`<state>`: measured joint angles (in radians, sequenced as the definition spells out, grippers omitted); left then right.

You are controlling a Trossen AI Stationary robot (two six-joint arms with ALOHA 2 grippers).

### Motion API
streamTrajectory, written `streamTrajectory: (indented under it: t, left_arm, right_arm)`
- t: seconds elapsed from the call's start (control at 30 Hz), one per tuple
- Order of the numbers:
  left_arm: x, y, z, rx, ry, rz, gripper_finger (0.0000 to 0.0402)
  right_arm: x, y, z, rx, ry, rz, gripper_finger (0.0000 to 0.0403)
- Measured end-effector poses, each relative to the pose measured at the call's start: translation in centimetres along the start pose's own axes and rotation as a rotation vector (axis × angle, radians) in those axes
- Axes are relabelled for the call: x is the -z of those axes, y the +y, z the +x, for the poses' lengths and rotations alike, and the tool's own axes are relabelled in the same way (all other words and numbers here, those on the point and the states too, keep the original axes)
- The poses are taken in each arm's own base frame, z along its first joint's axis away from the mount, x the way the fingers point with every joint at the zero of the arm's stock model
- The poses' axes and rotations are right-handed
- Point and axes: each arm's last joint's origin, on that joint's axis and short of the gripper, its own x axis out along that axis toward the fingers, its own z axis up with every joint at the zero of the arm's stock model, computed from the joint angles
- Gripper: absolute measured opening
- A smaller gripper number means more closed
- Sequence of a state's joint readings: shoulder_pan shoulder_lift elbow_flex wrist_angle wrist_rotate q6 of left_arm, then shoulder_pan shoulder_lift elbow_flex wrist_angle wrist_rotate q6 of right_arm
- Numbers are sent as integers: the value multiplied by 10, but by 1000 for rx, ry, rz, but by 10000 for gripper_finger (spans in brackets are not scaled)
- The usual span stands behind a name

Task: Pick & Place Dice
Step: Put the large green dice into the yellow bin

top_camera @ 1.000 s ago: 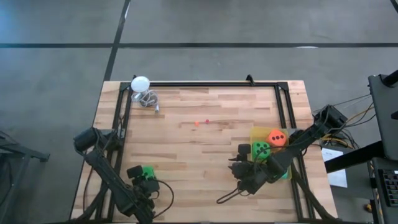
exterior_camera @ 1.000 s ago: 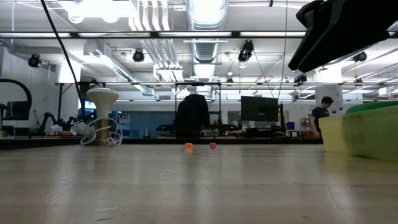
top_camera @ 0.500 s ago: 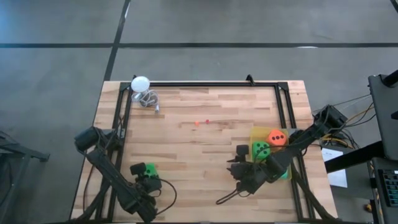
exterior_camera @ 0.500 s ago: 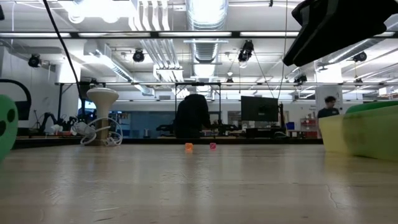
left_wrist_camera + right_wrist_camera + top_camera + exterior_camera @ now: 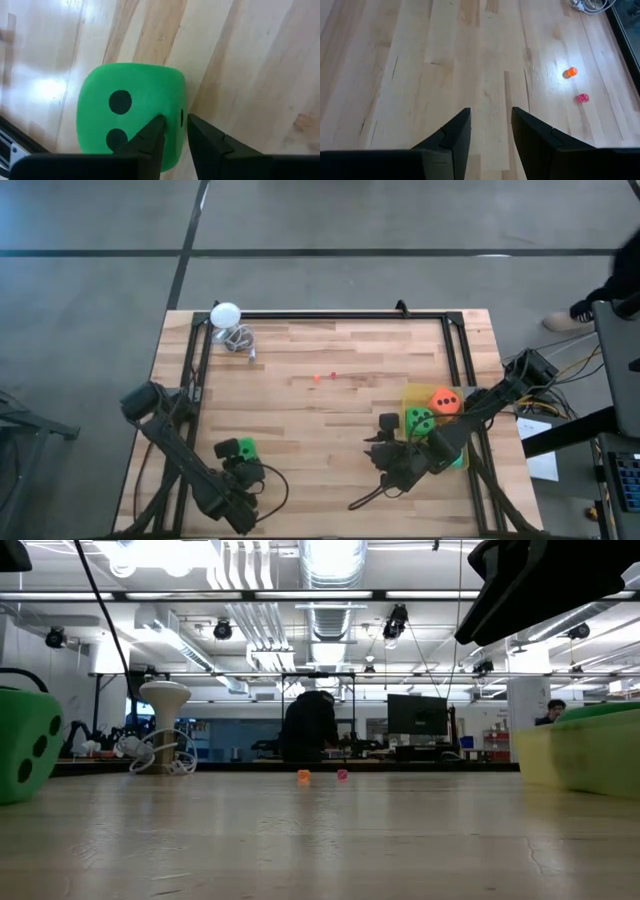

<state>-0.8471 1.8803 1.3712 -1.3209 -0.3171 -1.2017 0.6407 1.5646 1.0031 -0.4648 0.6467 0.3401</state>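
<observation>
The left gripper (image 5: 243,468) pinches a corner of the green die (image 5: 131,117) near the tabletop's front-left corner, fingers nearly closed. The right gripper (image 5: 385,450) waits slightly parted, holding nothing.

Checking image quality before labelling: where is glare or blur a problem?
Right wrist view: a bright glare patch on the table beside the tiny orange piece. Low view: ceiling lights blown out, green die soft-edged. Left wrist view: a pale sheen left of that die.
</observation>
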Motion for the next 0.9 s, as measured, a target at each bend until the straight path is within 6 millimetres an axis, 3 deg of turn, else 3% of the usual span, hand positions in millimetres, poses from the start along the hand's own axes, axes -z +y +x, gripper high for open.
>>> streamTrajectory:
  t: [0.43,0.6,0.9]
  left_arm:
    - [0,28,-37,160,-20,-136,86]
    - [16,53,-53,137,131,-384,79]
    - [35,56,-18,17,289,-481,33]
  right_arm:
    - [0,0,0,-2,1,0,134]
    - [0,1,0,-24,9,0,134]
    - [1,2,0,-47,19,2,134]
